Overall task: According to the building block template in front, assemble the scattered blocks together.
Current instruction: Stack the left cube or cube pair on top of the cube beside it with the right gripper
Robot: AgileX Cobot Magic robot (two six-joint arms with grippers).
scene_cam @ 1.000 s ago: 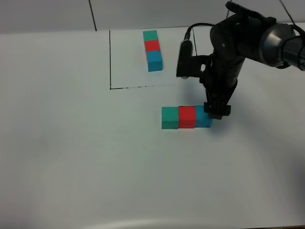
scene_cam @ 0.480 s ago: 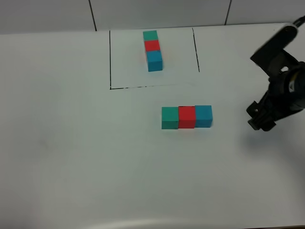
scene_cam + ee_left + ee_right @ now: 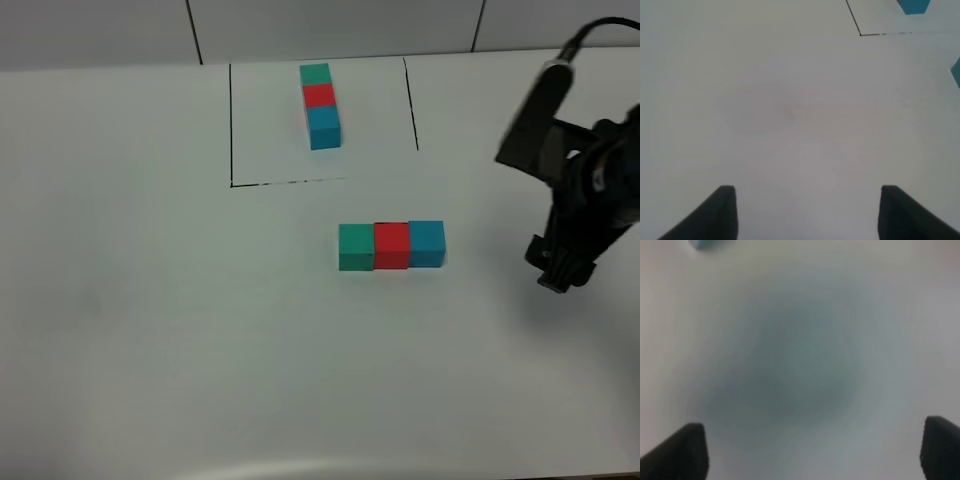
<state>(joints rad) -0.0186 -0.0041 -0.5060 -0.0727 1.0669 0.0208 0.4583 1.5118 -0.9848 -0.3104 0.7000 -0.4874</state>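
Right pincer (image 3: 557, 279) has withdrawn, empty, from the blue cube (image 3: 427, 243).

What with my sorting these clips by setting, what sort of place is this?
Likely a robotics lab test bench: a white table, a black-framed template of joined cubes with a matching loose row nearby, and the right pincer open above it.

white tabletop (image 3: 150, 330), pale panelled wall (image 3: 330, 25) behind, even light
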